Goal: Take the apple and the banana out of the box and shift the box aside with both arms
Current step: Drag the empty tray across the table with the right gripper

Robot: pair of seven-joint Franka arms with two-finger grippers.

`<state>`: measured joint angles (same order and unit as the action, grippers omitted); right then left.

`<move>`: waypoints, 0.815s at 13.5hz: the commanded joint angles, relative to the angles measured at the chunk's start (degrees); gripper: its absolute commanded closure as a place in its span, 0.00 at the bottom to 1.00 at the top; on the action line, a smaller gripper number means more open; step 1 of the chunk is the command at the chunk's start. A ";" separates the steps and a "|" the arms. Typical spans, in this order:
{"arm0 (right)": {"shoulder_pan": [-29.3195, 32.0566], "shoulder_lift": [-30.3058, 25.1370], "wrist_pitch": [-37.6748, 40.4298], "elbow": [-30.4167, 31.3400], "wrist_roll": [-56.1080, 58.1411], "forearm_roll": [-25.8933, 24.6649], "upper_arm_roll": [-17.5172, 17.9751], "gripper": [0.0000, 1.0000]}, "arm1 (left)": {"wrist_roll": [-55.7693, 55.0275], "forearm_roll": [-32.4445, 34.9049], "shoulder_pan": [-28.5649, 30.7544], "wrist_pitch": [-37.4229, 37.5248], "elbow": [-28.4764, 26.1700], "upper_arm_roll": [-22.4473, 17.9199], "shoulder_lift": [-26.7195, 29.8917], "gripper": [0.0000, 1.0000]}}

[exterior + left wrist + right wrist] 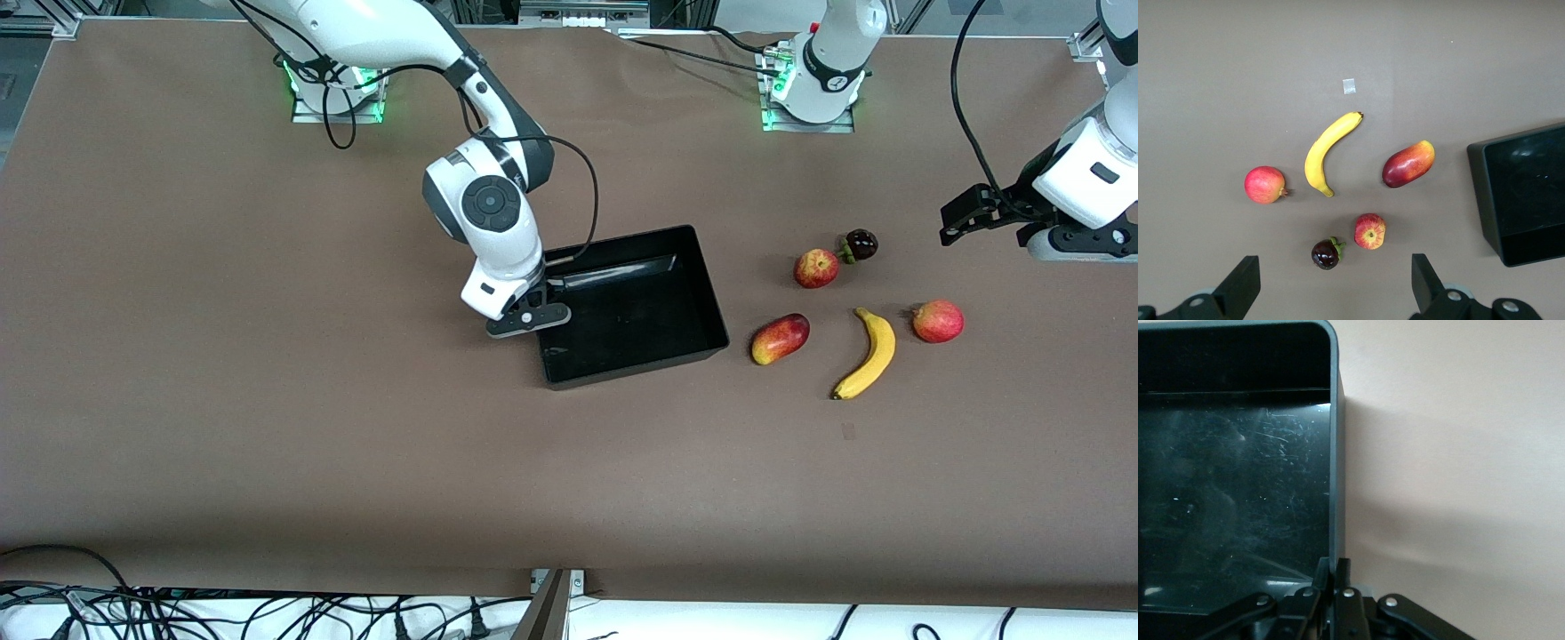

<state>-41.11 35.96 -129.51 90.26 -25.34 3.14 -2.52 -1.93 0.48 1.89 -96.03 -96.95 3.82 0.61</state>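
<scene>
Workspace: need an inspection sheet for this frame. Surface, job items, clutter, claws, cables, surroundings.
Surface: brown table, a small pale tape square near the banana.
Job items: black box empty, mid-table; banana and one red apple lie on the table toward the left arm's end, none touching.
Clutter: mango-like fruit between box and banana; dark purple fruit beside the apple; a pomegranate.
Claws: right claw shut on the box's wall at the right arm's end; left claw open, above the fruits.
Cables: loops on both arms; a tangle along the edge nearest the front camera.
Surroundings: metal framing at the table's corners.
</scene>
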 commanded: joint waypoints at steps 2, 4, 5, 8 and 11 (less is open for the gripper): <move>6.64 -5.71 11.26 -2.80 5.00 -0.07 -0.29 1.00 | -0.71 -0.92 -0.22 1.46 1.94 0.04 -0.79 0.00; 12.43 -7.12 16.89 -4.74 12.20 1.51 -0.38 1.00 | -0.79 -0.83 -0.31 1.37 2.03 0.13 -0.88 0.00; 15.68 -8.26 19.10 -4.75 16.77 2.04 -0.55 1.00 | -0.79 -0.83 -0.31 1.46 2.20 0.31 -0.79 0.00; 25.96 -10.99 25.86 -4.40 29.96 2.57 -0.64 1.00 | -0.79 -0.83 -0.31 1.46 2.38 0.39 -0.88 0.00; 34.58 -12.93 28.34 -2.30 36.13 4.15 -0.73 1.00 | -0.62 -0.83 -0.31 3.20 3.26 0.75 -1.14 0.00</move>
<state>-11.18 25.57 -102.66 85.61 7.02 4.73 -4.56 -1.93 0.48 1.81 -95.57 -96.12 4.41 0.44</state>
